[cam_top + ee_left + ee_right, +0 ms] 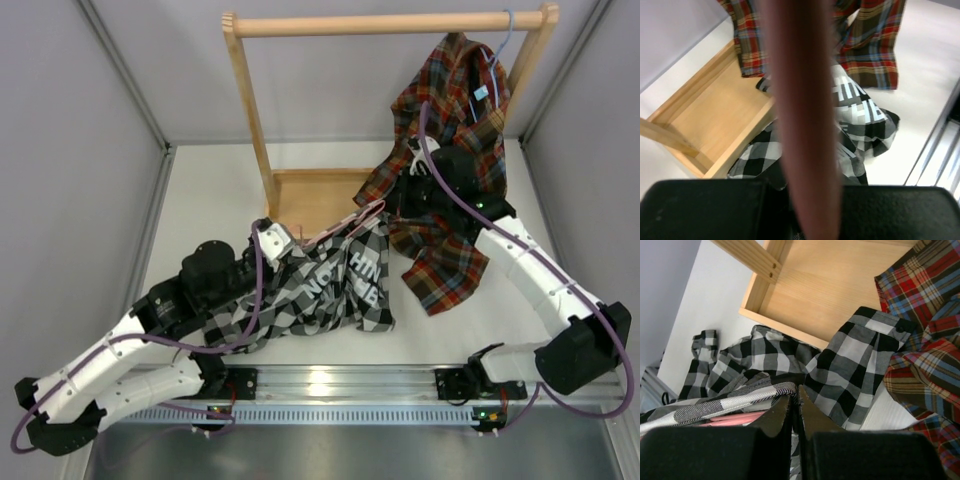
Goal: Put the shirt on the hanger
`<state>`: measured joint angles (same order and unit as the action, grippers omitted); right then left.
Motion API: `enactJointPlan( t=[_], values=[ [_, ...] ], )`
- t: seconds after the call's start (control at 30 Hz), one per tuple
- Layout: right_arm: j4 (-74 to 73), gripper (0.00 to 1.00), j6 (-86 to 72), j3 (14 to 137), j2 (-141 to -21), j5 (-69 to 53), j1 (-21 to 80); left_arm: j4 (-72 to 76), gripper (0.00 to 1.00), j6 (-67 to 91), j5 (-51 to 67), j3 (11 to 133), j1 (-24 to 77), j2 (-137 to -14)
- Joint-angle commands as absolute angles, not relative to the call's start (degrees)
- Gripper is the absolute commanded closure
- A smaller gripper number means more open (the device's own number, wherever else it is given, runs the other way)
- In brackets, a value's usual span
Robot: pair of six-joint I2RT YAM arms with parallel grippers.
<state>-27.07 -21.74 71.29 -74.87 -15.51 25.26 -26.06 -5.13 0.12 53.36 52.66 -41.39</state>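
The shirt (300,300) is black-and-white checked, hanger (800,125) pink, second shirt (450,260) red-blue plaid.

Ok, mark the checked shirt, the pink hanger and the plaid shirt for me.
Checked shirt (300,295), top view, middle of the fabric.
Pink hanger (800,125), left wrist view, blurred bar up close.
Plaid shirt (445,265), top view, lower part.

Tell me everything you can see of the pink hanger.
The hanger is thin salmon-pink wire, partly visible. From above, one straight run slants across the top of the checked shirt, near the wooden rack base. The left end effector appears shut on it; in that wrist view it is a blurred pink bar up the frame. The right wrist view shows a pink strip under shirt fabric. Its hook is hidden.
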Motion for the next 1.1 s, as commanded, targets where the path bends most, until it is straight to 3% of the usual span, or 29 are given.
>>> enactJointPlan(
  t=[0.0,0.13,0.3,0.53,0.6,0.67,0.8,1.07],
  values=[
    [-26.89,1.00,-19.86,76.11,-75.58,-6.16,24.70,-35.68,1.00,-5.36,-9.81,55.46,54.49,-44.72],
    [-26.63,1.00,-19.42,76.02,-76.11,-6.76,25.05,-37.44,1.00,-5.45,-14.32,58.00,54.93,-48.16],
    [-25.22,1.00,-19.68,76.46,-77.08,-6.75,22.16,-37.88,1.00,-6.94,-7.21,58.10,56.51,-49.74],
    [-15.58,1.00,-24.34,73.92,-76.11,-30.87,21.71,-38.23,1.00,-5.36,-14.92,59.05,58.27,-52.55],
    [-14.77,1.00,-25.74,72.87,-75.59,-33.13,23.20,-38.23,1.00,-2.91,-25.89,60.29,58.36,-54.39],
    [-12.93,1.00,-26.36,70.06,-73.40,-32.26,25.21,-38.32,1.00,-0.72,-32.84,62.31,58.36,-55.28],
    [-8.80,1.00,-29.78,64.96,-68.57,-31.12,28.99,-37.18,1.00,4.30,-34.89,65.91,58.36,-55.37],
    [-3.97,1.00,-31.90,56.96,-64.69,-20.66,43.49,-21.57,1.00,7.12,-23.65,68.82,58.10,-53.27]
  ],
)
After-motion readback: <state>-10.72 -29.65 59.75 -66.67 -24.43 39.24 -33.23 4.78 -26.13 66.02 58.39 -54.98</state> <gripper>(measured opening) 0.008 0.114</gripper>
